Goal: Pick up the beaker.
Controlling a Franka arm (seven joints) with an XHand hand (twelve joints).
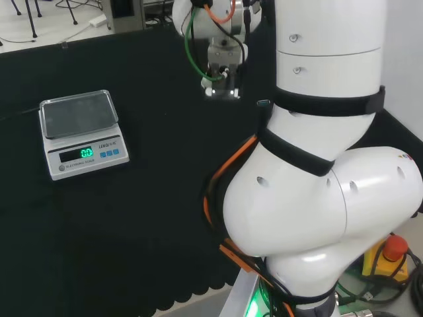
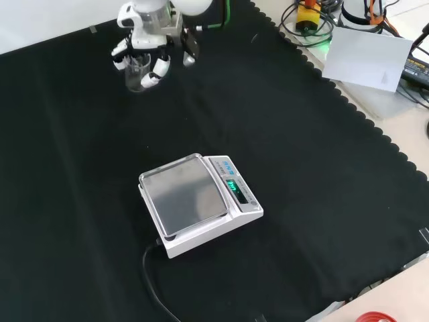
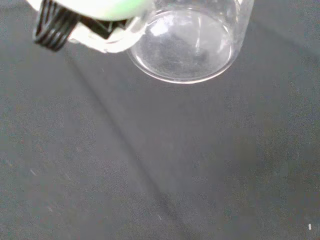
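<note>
Beaker: one clear beaker point(image 2: 137, 74), upper left of front view.
Hand: the hand point(image 2: 151, 41), its fingers point(image 2: 159, 70) curled round the beaker.
Scale: one scale point(image 2: 200, 201) at centre.
Wrist view: beaker's round bottom point(image 3: 186, 47).

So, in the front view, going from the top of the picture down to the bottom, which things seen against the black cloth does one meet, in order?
hand → beaker → scale → the scale's black cable

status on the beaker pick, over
Hand at far edge of the cloth in front view, fingers curled round the beaker. Beaker clear, looks empty in wrist view; lifted or not, cannot tell. Scale mid-cloth, well apart, nothing in the way.
</note>
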